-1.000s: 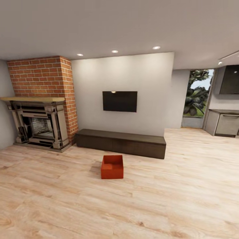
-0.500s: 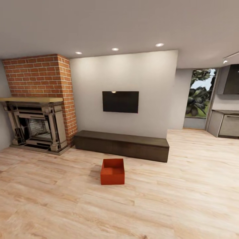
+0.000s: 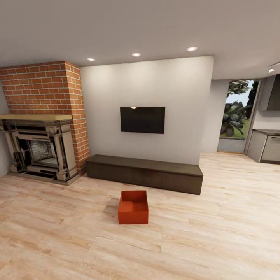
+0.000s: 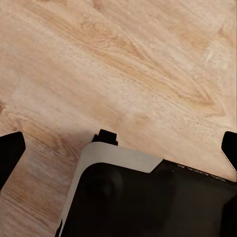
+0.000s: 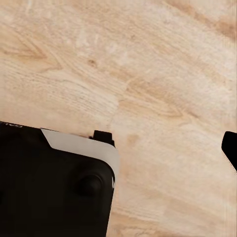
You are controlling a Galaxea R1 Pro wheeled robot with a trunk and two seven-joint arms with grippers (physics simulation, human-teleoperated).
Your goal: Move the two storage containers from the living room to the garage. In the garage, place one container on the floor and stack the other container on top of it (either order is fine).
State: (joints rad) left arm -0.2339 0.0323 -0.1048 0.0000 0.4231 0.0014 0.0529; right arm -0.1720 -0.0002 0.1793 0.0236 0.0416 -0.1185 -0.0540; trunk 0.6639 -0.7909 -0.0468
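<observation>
One orange-red storage container (image 3: 133, 207) (open top, plain smooth walls) sits on the wood-plank floor (image 3: 217, 233) before the dark bench (image 3: 144, 173). Left gripper (image 4: 118, 148) spread wide; right one, can't tell.

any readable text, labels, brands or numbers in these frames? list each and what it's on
Nothing legible.
Left wrist view: faint light lettering on the dark robot base cover, too small and blurred to read.
Right wrist view: a similar faint mark at the edge of the dark base cover, unreadable.
Head view: the storage container, wall TV, low bench and brick fireplace carry no visible text.
</observation>
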